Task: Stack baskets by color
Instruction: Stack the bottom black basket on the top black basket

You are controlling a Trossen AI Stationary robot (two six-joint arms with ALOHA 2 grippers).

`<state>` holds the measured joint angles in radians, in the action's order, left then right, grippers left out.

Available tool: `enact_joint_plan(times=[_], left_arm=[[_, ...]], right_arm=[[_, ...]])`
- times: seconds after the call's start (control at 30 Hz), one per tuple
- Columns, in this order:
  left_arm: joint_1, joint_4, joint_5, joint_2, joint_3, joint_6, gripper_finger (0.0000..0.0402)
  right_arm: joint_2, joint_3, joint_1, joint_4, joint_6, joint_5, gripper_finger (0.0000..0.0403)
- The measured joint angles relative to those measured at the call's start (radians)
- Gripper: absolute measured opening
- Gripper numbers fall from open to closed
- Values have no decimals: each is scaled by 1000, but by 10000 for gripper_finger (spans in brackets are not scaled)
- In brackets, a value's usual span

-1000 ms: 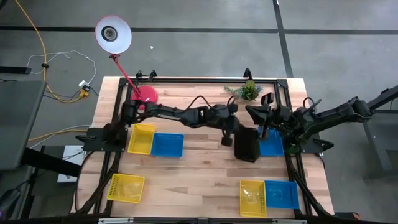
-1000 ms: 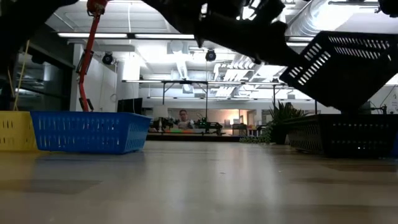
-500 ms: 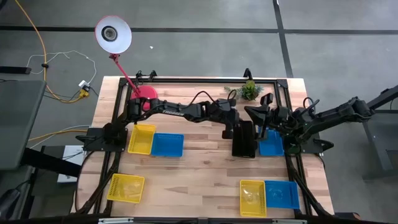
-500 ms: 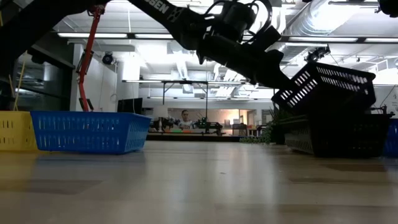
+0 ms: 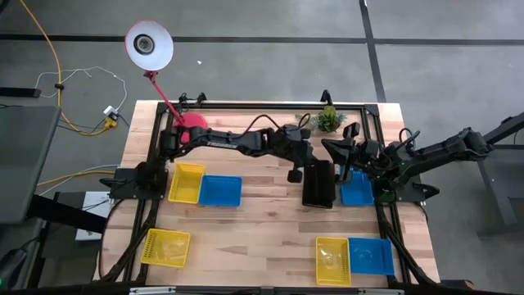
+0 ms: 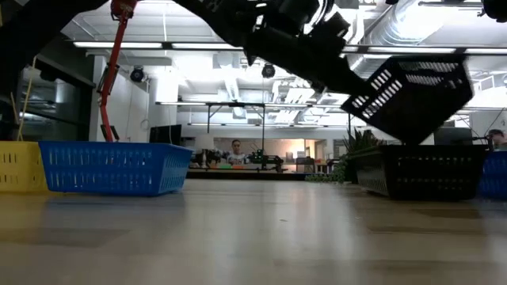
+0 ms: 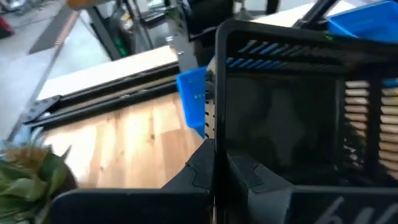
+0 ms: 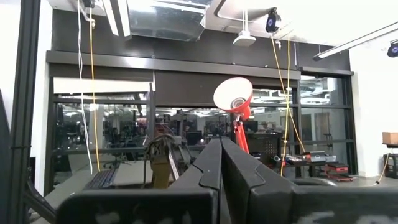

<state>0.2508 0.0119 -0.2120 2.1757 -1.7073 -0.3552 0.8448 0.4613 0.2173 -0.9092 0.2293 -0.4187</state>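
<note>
1. My left arm stretches across the worktop (image 5: 270,221); my left hand (image 5: 296,170) pinches the rim of a black basket (image 6: 412,95), tilted above another black basket (image 6: 416,170).
2. My right hand (image 5: 354,156), pressed together and holding nothing, is raised above the worktop.
3. Yellow basket (image 5: 186,182) and blue basket (image 5: 221,190) touch; every basket looks empty.

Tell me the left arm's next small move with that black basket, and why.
Probably level it and lower it. In the low view the left gripper holds a black basket tilted, above the black basket resting on the table, apparently not nested. The right gripper waits, shut, nearby.
</note>
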Motion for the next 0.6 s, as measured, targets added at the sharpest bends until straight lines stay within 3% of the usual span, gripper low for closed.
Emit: enact_joint_plan(times=[0.2,0.6], left_arm=[[7,94,-101,-17,1,-23,0],[4,87,-92,3,2,-37,0]], right_arm=[[0,-1,0,2,0,0,0],[0,-1,0,5,-3,-1,0]])
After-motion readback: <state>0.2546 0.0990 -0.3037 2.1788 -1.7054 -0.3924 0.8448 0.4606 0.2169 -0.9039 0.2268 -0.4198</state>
